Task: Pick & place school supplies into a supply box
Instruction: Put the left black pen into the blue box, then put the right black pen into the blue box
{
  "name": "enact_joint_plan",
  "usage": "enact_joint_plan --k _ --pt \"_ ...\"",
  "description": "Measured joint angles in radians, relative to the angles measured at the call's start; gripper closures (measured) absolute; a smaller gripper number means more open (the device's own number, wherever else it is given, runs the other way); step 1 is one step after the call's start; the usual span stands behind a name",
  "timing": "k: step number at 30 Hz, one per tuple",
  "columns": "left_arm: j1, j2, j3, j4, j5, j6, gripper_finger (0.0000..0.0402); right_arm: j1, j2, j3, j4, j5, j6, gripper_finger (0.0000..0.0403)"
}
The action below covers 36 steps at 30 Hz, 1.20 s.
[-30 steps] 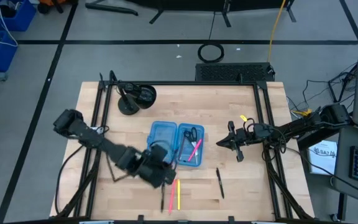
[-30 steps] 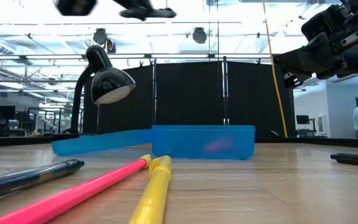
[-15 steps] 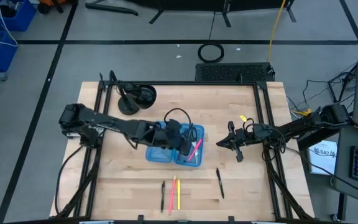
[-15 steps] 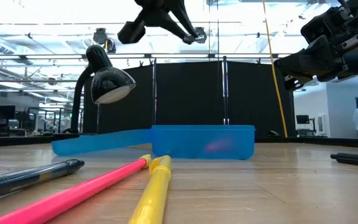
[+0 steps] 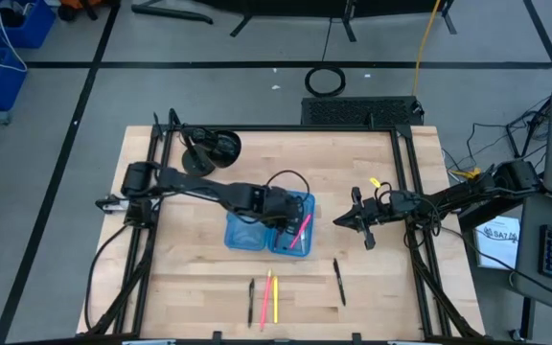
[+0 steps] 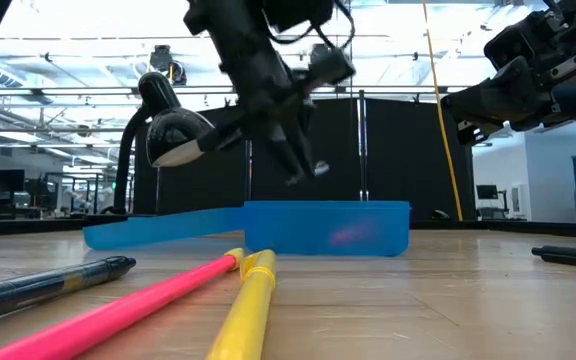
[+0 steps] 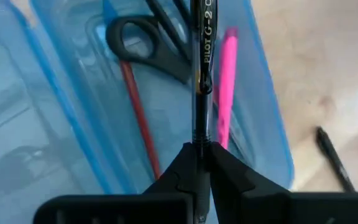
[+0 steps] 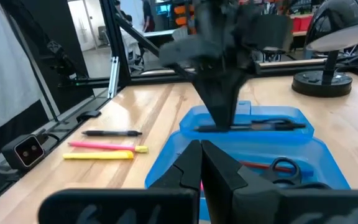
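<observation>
One slim black pen (image 7: 202, 68) sits clamped in the left gripper (image 7: 202, 152) (right gripper (image 8: 199, 163) pressed together) above the translucent blue box (image 7: 67, 112).

— How many pens do we count loose on the table?
— Four: two black pens (image 5: 250, 303) (image 5: 338, 282), one pink pen (image 5: 266, 299), one yellow pen (image 5: 275, 301).
— And at the one box (image 5: 242, 236)?
— We count a second pink pen (image 7: 227, 87), one red pencil (image 7: 138, 112), one pair of scissors (image 7: 145, 43) and a third black pen (image 7: 202, 62). One lamp (image 5: 214, 149), too.
</observation>
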Motion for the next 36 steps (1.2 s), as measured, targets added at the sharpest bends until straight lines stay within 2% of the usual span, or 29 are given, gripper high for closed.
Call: enact_joint_plan --k 15,23,25,32,36 --pt "0.044 0.113 0.001 -0.032 0.084 -0.040 0.0379 0.000 0.000 0.000 -0.003 0.000 -0.003 0.0399" --pt "0.042 0.112 0.001 -0.014 0.106 -0.054 0.0378 0.000 0.000 0.000 -0.003 0.000 -0.003 0.0399" --pt "0.041 0.106 0.001 0.001 0.110 -0.049 0.0362 0.000 0.000 0.000 -0.003 0.000 -0.002 0.0399" --pt "0.031 0.062 0.001 -0.005 0.058 -0.028 0.0266 0.000 0.000 0.000 -0.003 -0.001 0.000 0.0399" --pt "0.031 0.015 0.001 0.001 0.041 0.007 0.0232 0.000 -0.001 0.000 -0.002 0.000 0.000 0.0399"
